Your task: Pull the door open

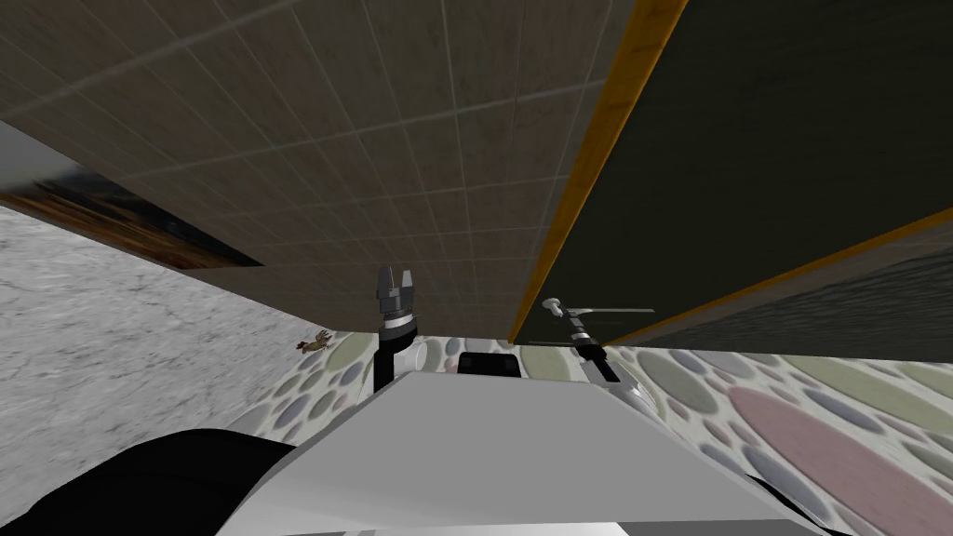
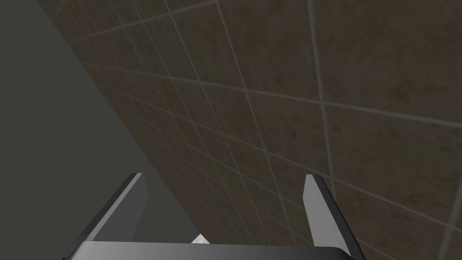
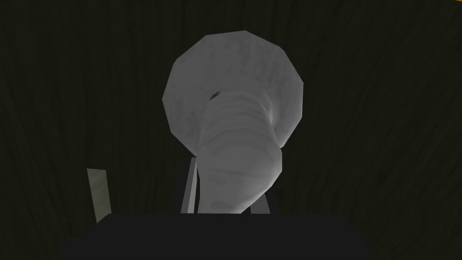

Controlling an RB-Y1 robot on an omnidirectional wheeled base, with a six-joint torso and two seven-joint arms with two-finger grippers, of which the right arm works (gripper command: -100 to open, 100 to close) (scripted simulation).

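The dark door [image 1: 744, 167] stands in an orange frame [image 1: 596, 158] at the right of the head view. Its light grey handle [image 1: 552, 303] sits low, near the frame's edge. My right gripper [image 1: 561, 312] is at that handle. In the right wrist view the handle [image 3: 234, 135] comes out of a round grey plate towards the camera, and my right gripper [image 3: 228, 180] has a finger pressed against each side of it, shut on it. My left gripper [image 1: 395, 276] points at the tiled wall, open [image 2: 225, 176], with nothing between its fingers.
A brown tiled wall [image 1: 372, 140] runs left of the door, close ahead. The floor [image 1: 791, 409] has a pebble pattern. A small brown object [image 1: 316, 342] lies on the floor by the wall's foot. A grey mottled wall [image 1: 112, 354] closes the left side.
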